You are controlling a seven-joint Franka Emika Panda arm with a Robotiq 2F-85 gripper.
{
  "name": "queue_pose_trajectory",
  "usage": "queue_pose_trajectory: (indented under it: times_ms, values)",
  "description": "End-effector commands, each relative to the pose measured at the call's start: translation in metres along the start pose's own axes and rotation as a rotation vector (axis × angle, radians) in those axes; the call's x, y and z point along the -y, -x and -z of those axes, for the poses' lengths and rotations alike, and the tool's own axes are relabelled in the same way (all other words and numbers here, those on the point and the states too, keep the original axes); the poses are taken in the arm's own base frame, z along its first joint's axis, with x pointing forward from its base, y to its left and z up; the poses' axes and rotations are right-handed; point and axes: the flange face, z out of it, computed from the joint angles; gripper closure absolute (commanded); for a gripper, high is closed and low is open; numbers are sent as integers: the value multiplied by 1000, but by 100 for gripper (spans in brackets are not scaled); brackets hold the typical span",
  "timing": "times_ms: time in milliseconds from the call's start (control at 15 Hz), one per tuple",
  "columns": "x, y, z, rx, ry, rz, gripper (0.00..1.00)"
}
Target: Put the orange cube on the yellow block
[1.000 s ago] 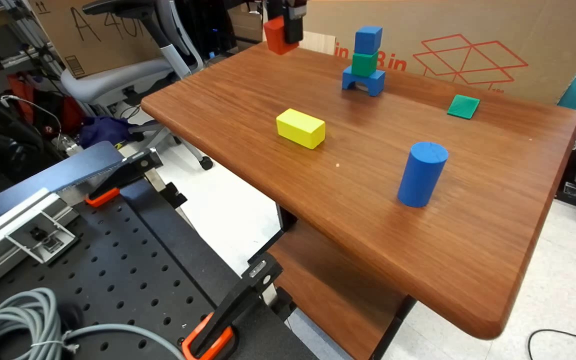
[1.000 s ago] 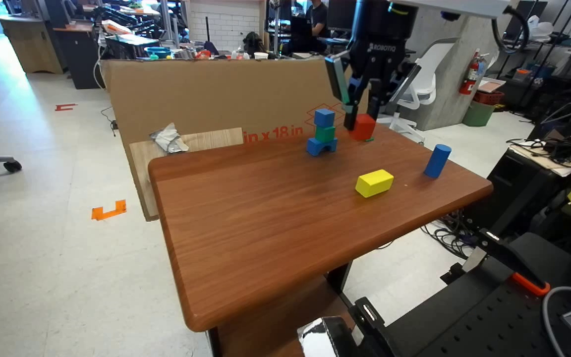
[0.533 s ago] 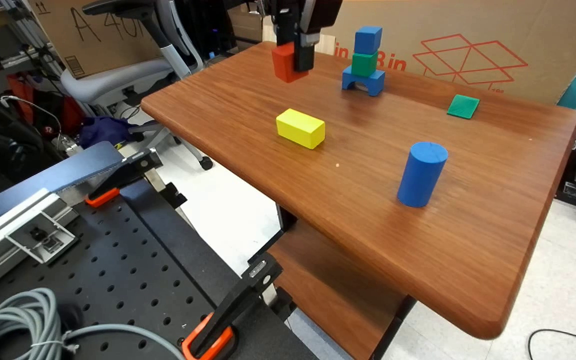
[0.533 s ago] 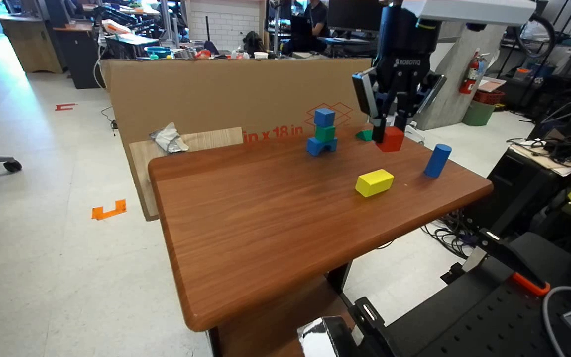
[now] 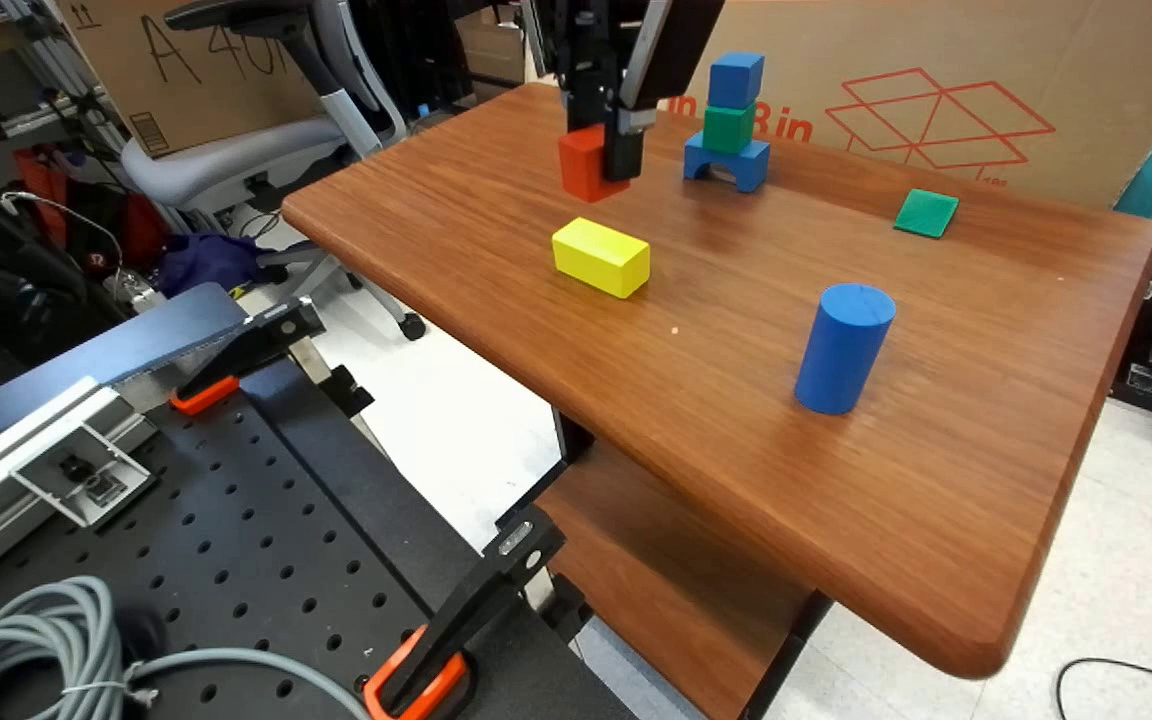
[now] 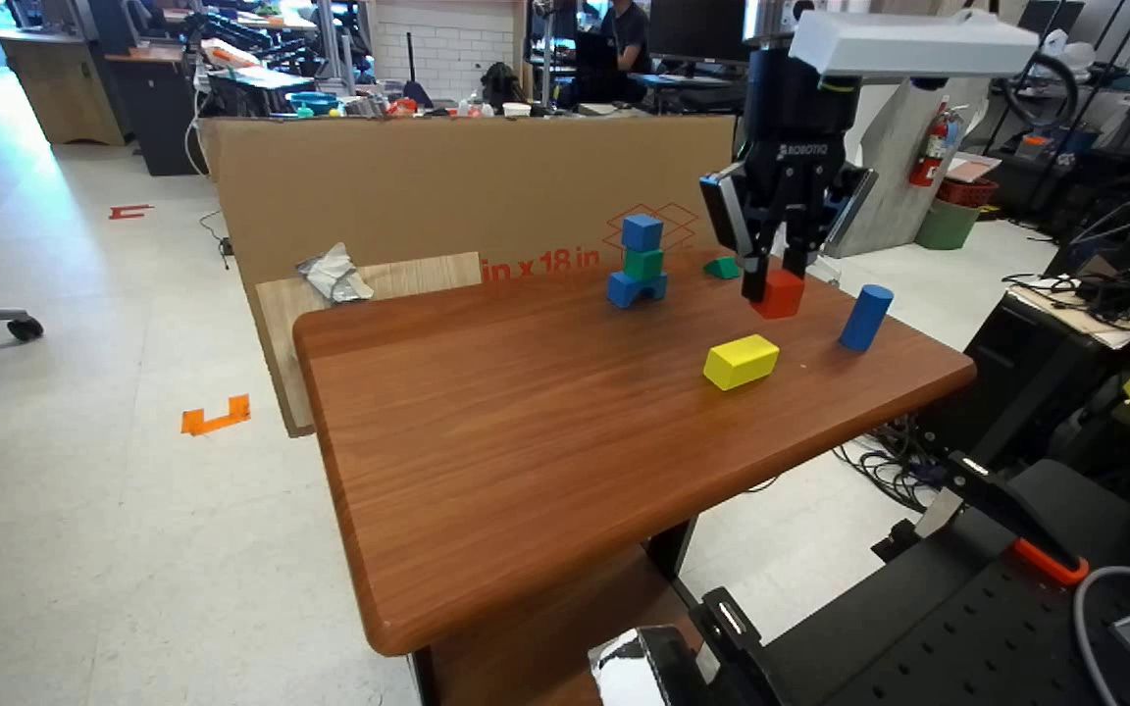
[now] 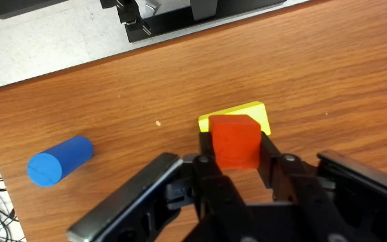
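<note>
"Where is the orange cube (image 5: 581,165)?"

"Held up off the table (image 5: 736,370). There is one of it, and the gripper (image 7: 236,146) is pinching it between two fingers (image 7: 207,143), which in the wrist view press its sides at nine and three o'clock."

"And the yellow block (image 5: 601,258)?"

"One of those too, lying on the table. In an exterior view it is at six o'clock from the cube; in both exterior views a strip of table shows between the two, so they are apart. In the wrist view the cube hides part of it, and what shows peeps out from ten o'clock round through twelve to two."

"Count me the other things on the table, going out from the yellow block."

"In an exterior view, three pieces are piled between one and two o'clock: one blue arch (image 5: 726,157) at the bottom, one green block (image 5: 729,130) in the middle, one blue cube (image 5: 736,82) on top. One blue cylinder (image 5: 845,350) stands at about four o'clock, well apart. One low green piece (image 5: 927,213) lies just short of three o'clock, farther out than those."

"And off the table?"

"Two black-and-orange clamps (image 5: 481,595) at the edge of one black perforated board (image 5: 266,540), one at nearly seven o'clock, one between eight and nine. One coil of grey cable (image 5: 91,640) lies on the board. At about two o'clock, behind the table, stands brown cardboard (image 5: 936,45) with red print."
</note>
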Motion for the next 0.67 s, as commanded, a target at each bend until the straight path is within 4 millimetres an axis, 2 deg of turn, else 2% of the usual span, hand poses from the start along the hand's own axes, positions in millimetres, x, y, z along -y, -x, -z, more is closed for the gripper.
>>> queue_pose_trajectory:
  times_ms: [0,600]
  values:
    - [-5,-13,1,-7,15,51,92]
    - [3,-25,-21,27,16,131,92]
